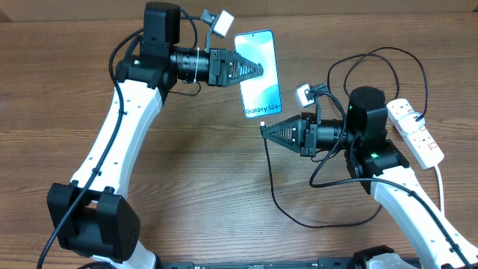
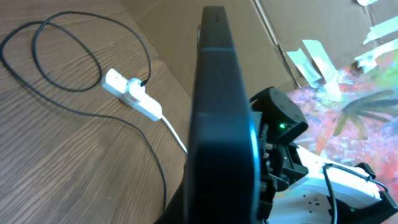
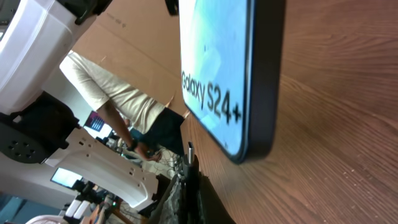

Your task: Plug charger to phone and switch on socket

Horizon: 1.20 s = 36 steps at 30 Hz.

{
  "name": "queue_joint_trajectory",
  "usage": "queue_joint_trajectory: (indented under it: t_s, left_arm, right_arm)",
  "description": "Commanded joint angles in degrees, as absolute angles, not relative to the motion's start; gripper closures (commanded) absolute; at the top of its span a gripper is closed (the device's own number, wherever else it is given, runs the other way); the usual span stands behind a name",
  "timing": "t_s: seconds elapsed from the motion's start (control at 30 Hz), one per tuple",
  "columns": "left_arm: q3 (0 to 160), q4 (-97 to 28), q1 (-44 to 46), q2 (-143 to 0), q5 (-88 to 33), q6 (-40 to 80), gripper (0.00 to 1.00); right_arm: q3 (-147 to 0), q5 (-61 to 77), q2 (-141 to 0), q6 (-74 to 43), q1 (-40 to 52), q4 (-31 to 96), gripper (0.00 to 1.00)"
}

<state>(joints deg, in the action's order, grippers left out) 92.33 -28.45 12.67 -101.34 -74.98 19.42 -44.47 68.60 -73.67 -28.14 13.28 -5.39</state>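
The left gripper [image 1: 256,71] is closing firmly on one long edge of the slim rectangular phone [image 1: 261,84] with its light blue-teal screen and dark edges, holding it screen-up over the far middle of the brown wood-grain table [image 1: 209,172]. In the left wrist view the phone [image 2: 221,124] is showing only as a dark, edge-on slab close to the camera. The right gripper [image 1: 267,131] is pinching, with its jaws shut, the small black plug [image 3: 190,151] at the tip of the long thin black charger cable [image 1: 269,175], and is pointing it at the phone's end that carries the "Galaxy S24+" lettering; the plug is sitting just beside that end with a gap showing between them. The cable is trailing down across the table and looping back towards the white elongated power strip [image 1: 417,131] lying at the right edge, behind the right arm.
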Motion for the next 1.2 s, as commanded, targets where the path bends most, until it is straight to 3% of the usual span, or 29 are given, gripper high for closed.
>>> queue_joint_trajectory:
  t_s: [0.0, 1.17]
  left_arm:
    - [92.99, -27.16, 12.78, -100.97, -79.55, 20.16, 0.96]
    - [92.99, -27.16, 12.78, -100.97, -79.50, 20.84, 0.96]
  right_arm:
    - [-45.06, 68.64, -74.67, -28.08, 13.37, -5.67, 0.96]
    - [-45.06, 71.66, -75.90, -27.68, 11.18, -10.68, 0.96]
